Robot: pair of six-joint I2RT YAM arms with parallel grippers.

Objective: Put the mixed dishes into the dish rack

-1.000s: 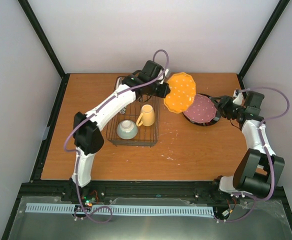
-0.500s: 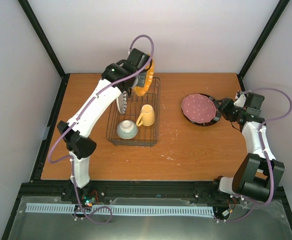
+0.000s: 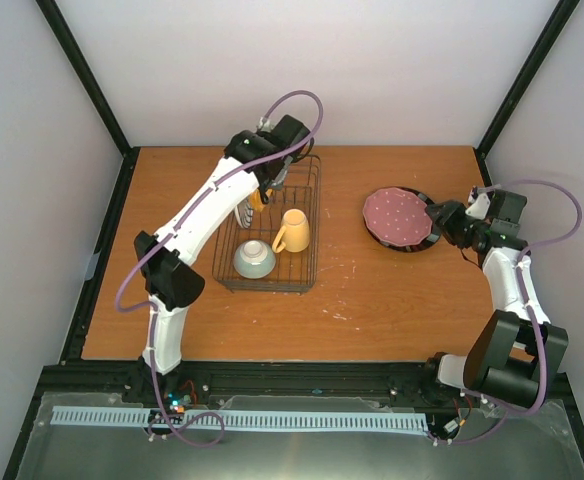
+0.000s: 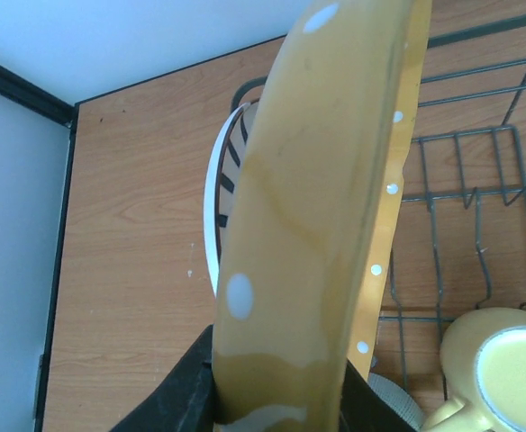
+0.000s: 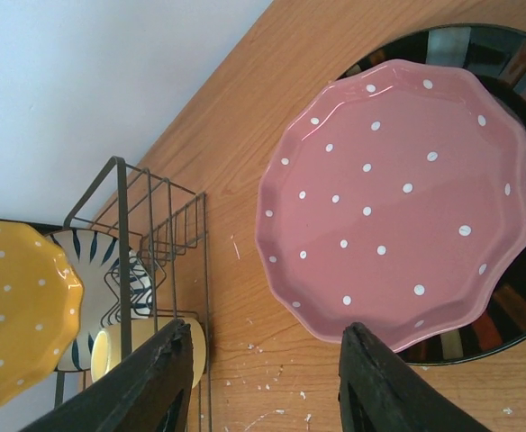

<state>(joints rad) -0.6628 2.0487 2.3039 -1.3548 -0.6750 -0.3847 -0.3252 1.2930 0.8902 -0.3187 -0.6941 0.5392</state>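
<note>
We see scuffed wood tabletop (image 3: 372, 295), pale walls (image 3: 302, 60), black frame (image 3: 92, 90); left gripper (image 4: 276, 409) pinches orange-yellow plate (image 4: 317, 225) upright at rack (image 5: 119, 270); right gripper (image 5: 263, 378) spread at pink plate (image 5: 389, 198).

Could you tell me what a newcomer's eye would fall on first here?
The orange-yellow scalloped plate is gripped on edge by the left fingers at the far end of the dish rack, beside the striped plate. On the right of the table, a pink dotted plate lies on a dark-rimmed plate, the right fingers open next to it.
</note>
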